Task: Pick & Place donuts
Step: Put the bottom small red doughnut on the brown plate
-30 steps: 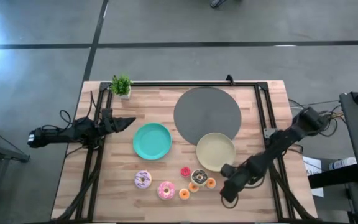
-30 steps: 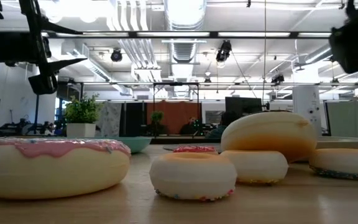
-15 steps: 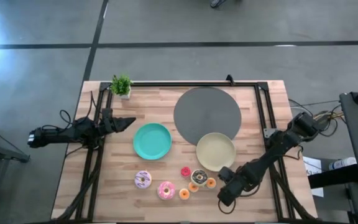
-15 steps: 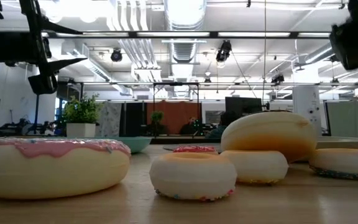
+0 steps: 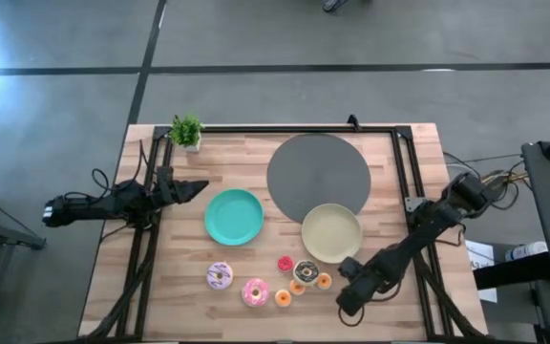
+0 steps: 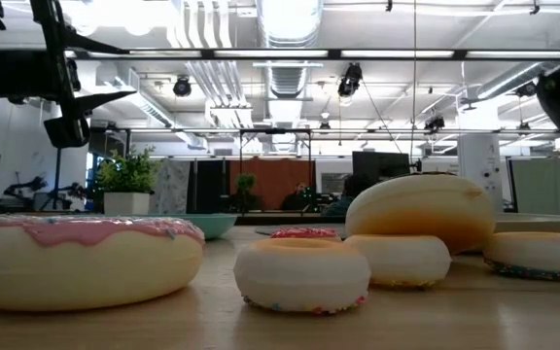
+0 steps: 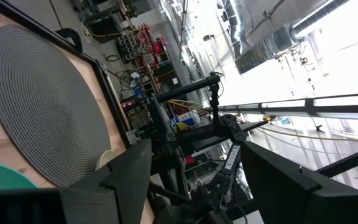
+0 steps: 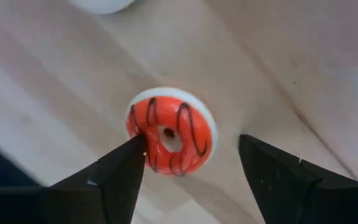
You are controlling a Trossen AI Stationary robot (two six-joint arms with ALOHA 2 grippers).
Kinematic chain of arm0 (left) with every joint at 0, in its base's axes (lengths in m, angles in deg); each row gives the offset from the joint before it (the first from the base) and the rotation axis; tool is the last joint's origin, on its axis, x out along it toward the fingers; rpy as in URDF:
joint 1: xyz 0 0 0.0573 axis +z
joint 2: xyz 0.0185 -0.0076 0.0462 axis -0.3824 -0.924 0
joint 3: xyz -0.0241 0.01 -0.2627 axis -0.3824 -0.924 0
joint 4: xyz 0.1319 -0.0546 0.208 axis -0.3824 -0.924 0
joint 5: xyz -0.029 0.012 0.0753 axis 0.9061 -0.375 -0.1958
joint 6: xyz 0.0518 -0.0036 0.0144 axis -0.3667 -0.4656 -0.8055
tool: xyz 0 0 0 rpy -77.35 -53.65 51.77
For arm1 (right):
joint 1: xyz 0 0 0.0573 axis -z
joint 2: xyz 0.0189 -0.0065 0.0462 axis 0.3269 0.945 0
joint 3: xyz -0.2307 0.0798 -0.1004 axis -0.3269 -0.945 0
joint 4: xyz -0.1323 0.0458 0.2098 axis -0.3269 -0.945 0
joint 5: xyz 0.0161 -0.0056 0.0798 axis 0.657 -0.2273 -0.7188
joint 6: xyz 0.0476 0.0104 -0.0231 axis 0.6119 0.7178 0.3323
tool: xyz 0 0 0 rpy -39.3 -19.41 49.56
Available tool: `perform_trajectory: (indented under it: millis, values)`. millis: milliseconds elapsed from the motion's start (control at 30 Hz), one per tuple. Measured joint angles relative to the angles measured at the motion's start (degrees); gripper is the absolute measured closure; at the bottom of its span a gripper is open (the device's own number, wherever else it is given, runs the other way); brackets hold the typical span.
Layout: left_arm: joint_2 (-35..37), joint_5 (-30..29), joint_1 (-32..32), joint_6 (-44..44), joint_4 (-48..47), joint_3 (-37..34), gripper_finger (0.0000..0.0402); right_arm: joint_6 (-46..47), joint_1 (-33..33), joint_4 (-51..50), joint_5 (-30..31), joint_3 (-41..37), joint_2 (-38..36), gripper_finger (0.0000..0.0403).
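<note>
Several toy donuts lie near the table's near edge: lilac-white sprinkled, pink-iced, chocolate brown, red and tiny orange ones. My right gripper hovers open beside the rightmost orange donut, pointing down. In the right wrist view an orange-red donut with dark stripes lies on the wood. My right gripper stands above it, one finger on either side, touching nothing. My left gripper waits open in the air at the table's left edge.
A teal plate and a pale-yellow plate lie mid-table, with a grey round mat behind them. A small potted plant stands at the far left corner. A black frame runs along the table's edges.
My right gripper has drifted a little toward the table's right edge and slightly down, as the low view shows. The donuts have not moved.
</note>
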Motion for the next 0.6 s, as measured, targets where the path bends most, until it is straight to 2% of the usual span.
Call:
perform_trajectory:
  millis: [333, 433, 600]
  values:
    - [-0.1, 0.2, 0.0, 0.9, -0.3, 0.0, 0.0179, -4.7, -0.2, -0.6, 1.1, 0.9, -1.5, 0.0228]
    - [-0.1, 0.2, 0.0, 0.9, -0.4, 0.0, 0.0179, -4.8, -0.2, -0.6, 1.1, 0.7, -2.7, 0.0227]
    - [-0.1, 0.2, 0.0, 0.8, -0.6, 0.0, 0.0179, -4.2, -0.1, -0.4, 1.0, 0.6, -4.1, 0.0201]
